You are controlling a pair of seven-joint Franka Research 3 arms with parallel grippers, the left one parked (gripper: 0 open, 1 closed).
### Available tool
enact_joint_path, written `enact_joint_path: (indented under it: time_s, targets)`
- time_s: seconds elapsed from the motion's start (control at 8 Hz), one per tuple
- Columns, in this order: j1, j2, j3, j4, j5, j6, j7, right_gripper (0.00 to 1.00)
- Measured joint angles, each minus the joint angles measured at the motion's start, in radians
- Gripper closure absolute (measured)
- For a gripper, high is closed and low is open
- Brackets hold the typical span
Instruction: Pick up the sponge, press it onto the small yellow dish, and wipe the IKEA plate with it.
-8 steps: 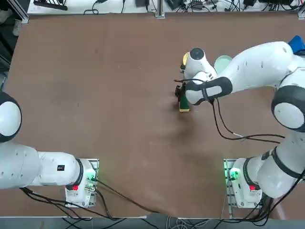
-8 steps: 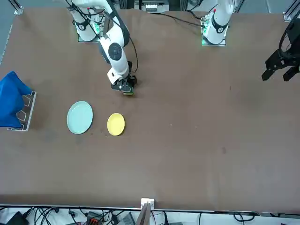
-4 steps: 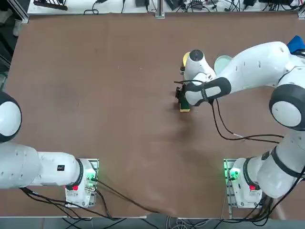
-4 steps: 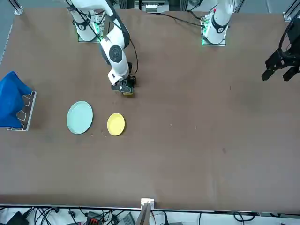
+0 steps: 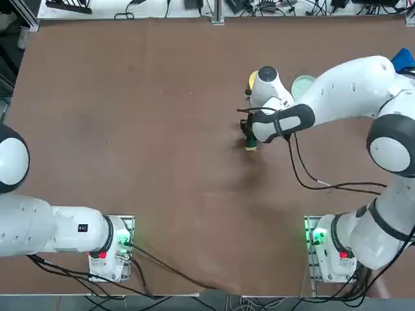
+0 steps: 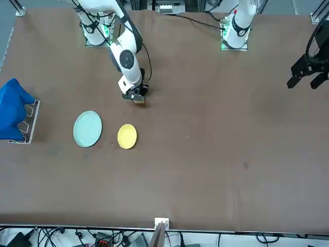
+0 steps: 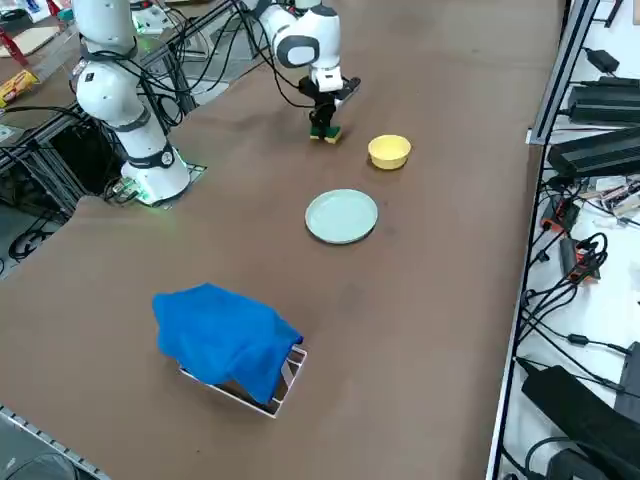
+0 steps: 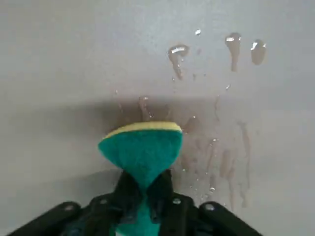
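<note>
IKEA plate (image 5: 303, 84) mostly under the arm (top view); small yellow dish (image 5: 251, 80) nearly hidden

We locate the sponge (image 8: 141, 150) between the fingers of the right gripper (image 6: 135, 96), low over the table (image 6: 216, 134). In the front view, the small yellow dish (image 6: 127, 136) lies nearer the camera than the gripper, apart from it. The IKEA plate (image 6: 87, 129) sits just left of that dish. A cloth-draped stand (image 6: 14, 110) occupies the table's left edge.
</note>
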State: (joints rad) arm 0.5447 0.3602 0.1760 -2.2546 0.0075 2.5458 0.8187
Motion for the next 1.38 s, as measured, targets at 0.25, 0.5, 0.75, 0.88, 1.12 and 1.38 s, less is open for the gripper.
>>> enact_joint_path:
  time_s: [0.25, 0.5, 0.75, 0.88, 1.12, 1.38]
  targets:
    - [-0.007, -0.035, -0.012, 0.028, -0.001, -0.084, -0.024, 0.91]
    - [-0.041, -0.073, -0.019, 0.113, -0.001, -0.260, -0.059, 0.91]
    - [-0.104, -0.092, -0.020, 0.263, -0.001, -0.458, -0.102, 0.91]
    - [-0.137, -0.093, -0.021, 0.341, -0.001, -0.540, -0.137, 0.91]
    - [-0.206, -0.089, -0.022, 0.447, 0.001, -0.641, -0.226, 0.91]
    - [-0.246, -0.061, -0.022, 0.526, 0.004, -0.701, -0.298, 0.91]
